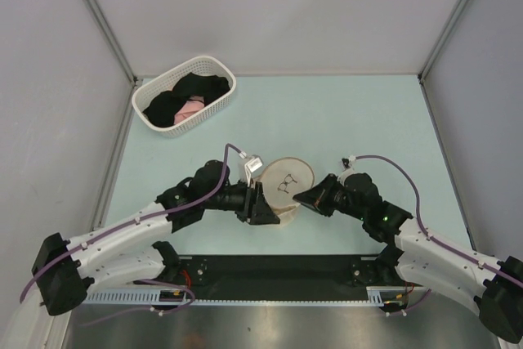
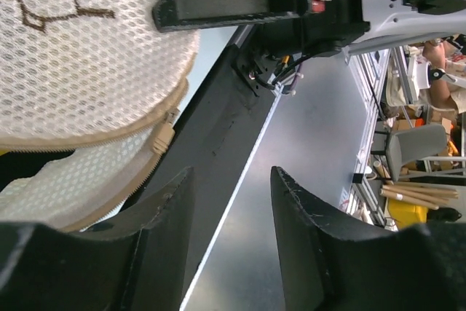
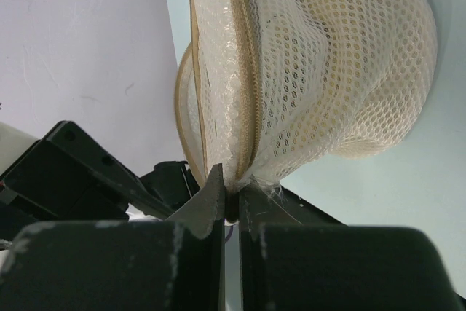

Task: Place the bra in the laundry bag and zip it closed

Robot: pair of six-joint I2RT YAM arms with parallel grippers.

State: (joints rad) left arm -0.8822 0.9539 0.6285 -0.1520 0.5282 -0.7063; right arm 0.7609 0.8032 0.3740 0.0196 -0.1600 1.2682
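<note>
The laundry bag [image 1: 288,179], a round cream mesh pod with a dark bra icon, lies between my two grippers near the table's front. My right gripper [image 1: 302,196] is shut on the bag's zipper seam at its right edge; in the right wrist view [image 3: 231,196] the mesh bag [image 3: 328,71] bulges above the pinched seam. My left gripper [image 1: 263,206] sits at the bag's left edge. In its wrist view it [image 2: 233,176] is open and empty, with the bag [image 2: 80,71] and its beige zipper pull [image 2: 162,138] to the upper left. The two halves gape there. The yellow bra is hidden.
A white slotted basket [image 1: 224,100] with black and pink garments [image 1: 181,102] stands at the back left. Grey walls enclose the pale green table [image 1: 359,120]. The black base rail [image 1: 278,271] runs along the near edge.
</note>
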